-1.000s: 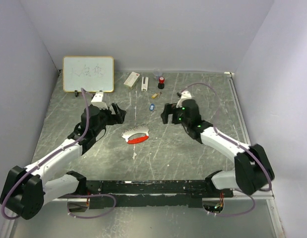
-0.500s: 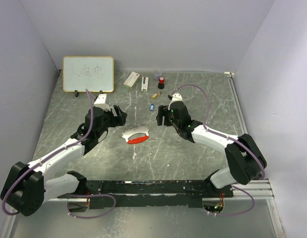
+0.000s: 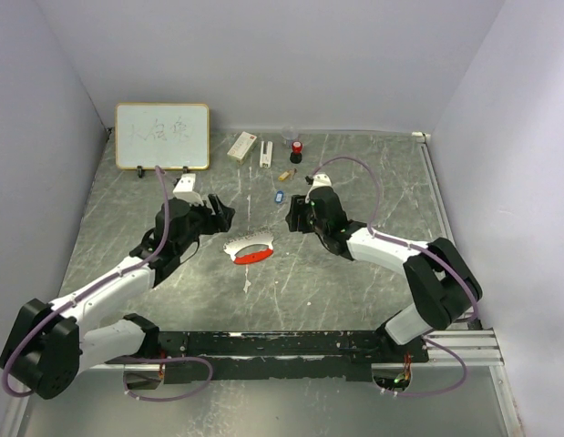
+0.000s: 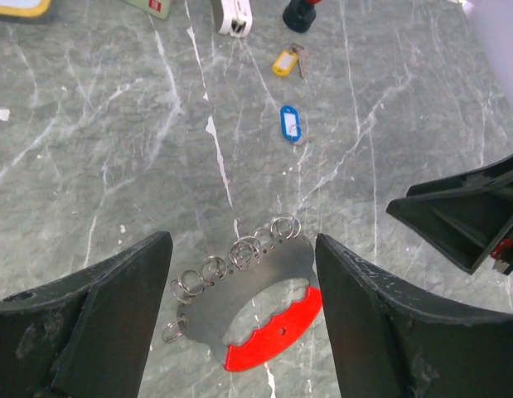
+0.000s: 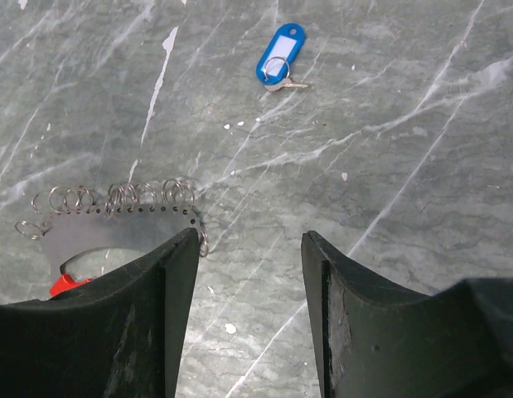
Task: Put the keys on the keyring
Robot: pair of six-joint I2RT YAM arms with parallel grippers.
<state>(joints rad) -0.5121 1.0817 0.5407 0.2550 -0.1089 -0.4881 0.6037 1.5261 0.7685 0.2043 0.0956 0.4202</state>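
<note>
Left jaws and right jaws hang open and empty over the bench (image 3: 354, 291), the keyring (image 3: 251, 248) between them and the blue key (image 3: 279, 195) farther back.

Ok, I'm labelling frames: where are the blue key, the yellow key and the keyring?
blue key (image 5: 280, 51), right wrist view, blue tag
yellow key (image 4: 283, 62), left wrist view, yellow tag
keyring (image 4: 264, 282), left wrist view, metal plate

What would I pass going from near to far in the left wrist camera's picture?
Keyring → blue key → yellow key → red-and-black cylinder.
</note>
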